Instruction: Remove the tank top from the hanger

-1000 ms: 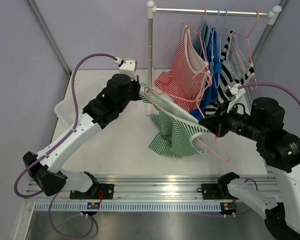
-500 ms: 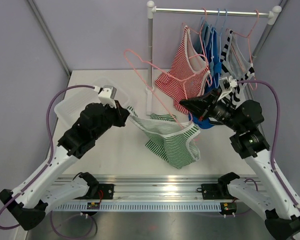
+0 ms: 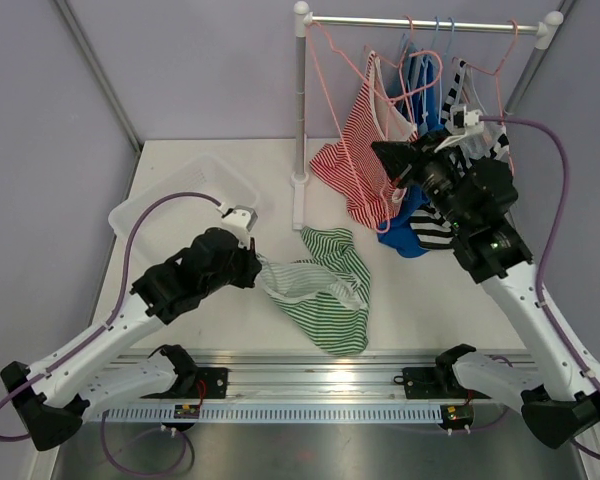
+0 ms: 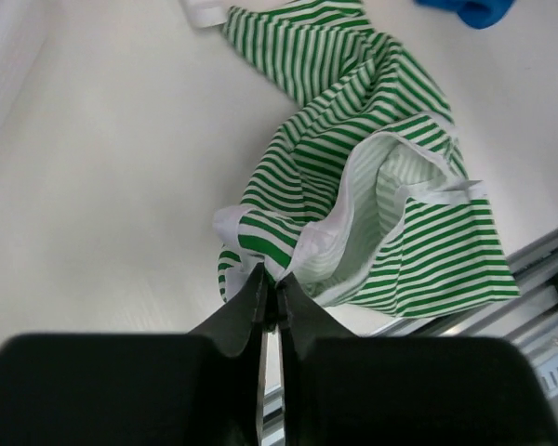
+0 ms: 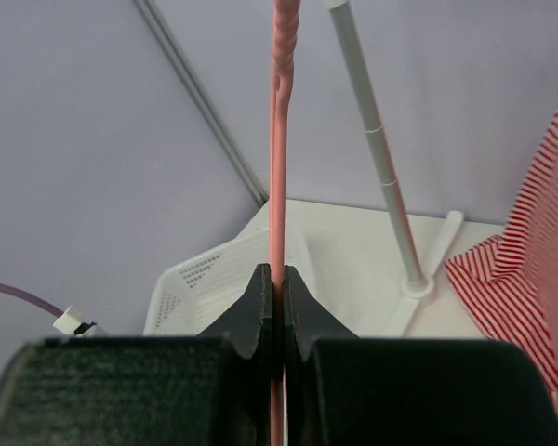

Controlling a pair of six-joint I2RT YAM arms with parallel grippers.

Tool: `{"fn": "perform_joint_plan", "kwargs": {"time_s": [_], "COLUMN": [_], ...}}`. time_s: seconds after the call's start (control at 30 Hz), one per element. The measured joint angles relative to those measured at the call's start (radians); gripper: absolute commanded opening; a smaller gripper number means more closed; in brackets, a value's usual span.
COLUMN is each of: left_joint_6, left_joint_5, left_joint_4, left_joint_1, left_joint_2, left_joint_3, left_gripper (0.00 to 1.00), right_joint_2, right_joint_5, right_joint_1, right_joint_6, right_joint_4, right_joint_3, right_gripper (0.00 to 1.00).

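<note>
Left claw, seen from above, is low over the table, jaws pressed together on the white hem of the green striped tank top. The tank top lies crumpled on the table in front of my bases, with one fold stretched up to my tips. It is well apart from the pink hanger. My right claw is raised beside the clothes rail, closed on that hanger, one corner of which is up near the top of the rail's left post. A red striped top hangs on the rail just behind it. A white basket sits at the table's far left.

From my left wrist, the claw shows only a hairline gap between its fingers, and the tank top's white edge is caught at their tips. The rest of the cloth spreads out ahead on the table. A bit of blue cloth is at the top edge.

From my right wrist, the claw is clamped on the hanger's pink wire, which runs straight up from between the fingers. The post and the basket lie beyond.
</note>
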Motion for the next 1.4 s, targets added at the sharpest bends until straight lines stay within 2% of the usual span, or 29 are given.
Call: {"fn": "perform_joint_plan", "kwargs": {"time_s": [0.03, 0.07, 0.13, 0.17, 0.2, 0.23, 0.27, 0.4, 0.53, 0.73, 1.0, 1.4], "left_joint_6": [-0.002, -0.002, -0.003, 0.002, 0.006, 0.013, 0.01, 0.021, 0.05, 0.076, 0.087, 0.102], "left_joint_5": [-0.014, -0.025, -0.037, -0.042, -0.048, -0.054, -0.067, -0.121, -0.179, -0.248, -0.294, -0.278], "left_joint_4": [-0.014, -0.02, -0.024, -0.037, -0.054, -0.071, -0.102, -0.19, -0.246, -0.208, -0.217, -0.197], "left_joint_1": [-0.002, -0.005, -0.016, -0.022, -0.026, -0.029, -0.034, -0.043, -0.044, -0.043, -0.036, -0.035], "left_joint_2": [0.0, 0.0, 0.0, 0.0, 0.0, 0.0, 0.0, -0.024, -0.125, -0.272, -0.201, -0.206], "left_joint_3": [0.0, 0.0, 0.002, 0.007, 0.016, 0.026, 0.047, 0.116, 0.126, 0.012, -0.04, -0.041], "left_gripper": [0.16, 0.27, 0.42, 0.65, 0.79, 0.98, 0.99, 0.99, 0.99, 0.99, 0.99, 0.99], "right_joint_2": [0.002, 0.006, 0.024, 0.047, 0.069, 0.092, 0.132, 0.264, 0.423, 0.653, 0.936, 1.086], "right_joint_5": [0.03, 0.052, 0.09, 0.114, 0.136, 0.153, 0.177, 0.247, 0.318, 0.396, 0.437, 0.447], "right_joint_1": [0.0, 0.0, 0.0, 0.001, 0.001, 0.001, 0.001, 0.001, 0.001, 0.001, 0.001, -0.002], "right_joint_6": [-0.032, -0.061, -0.114, -0.137, -0.159, -0.174, -0.196, -0.245, -0.285, -0.352, -0.435, -0.483], "right_joint_4": [-0.093, -0.179, -0.338, -0.418, -0.488, -0.544, -0.625, -0.777, -0.904, -0.943, -0.979, -0.914], "right_joint_3": [0.064, 0.126, 0.243, 0.3, 0.354, 0.396, 0.459, 0.583, 0.708, 0.993, 1.448, 1.435], "right_gripper": [0.0, 0.0, 0.0, 0.0, 0.0, 0.0, 0.0, 0.0, 0.0, 0.0, 0.0, 0.0]}}
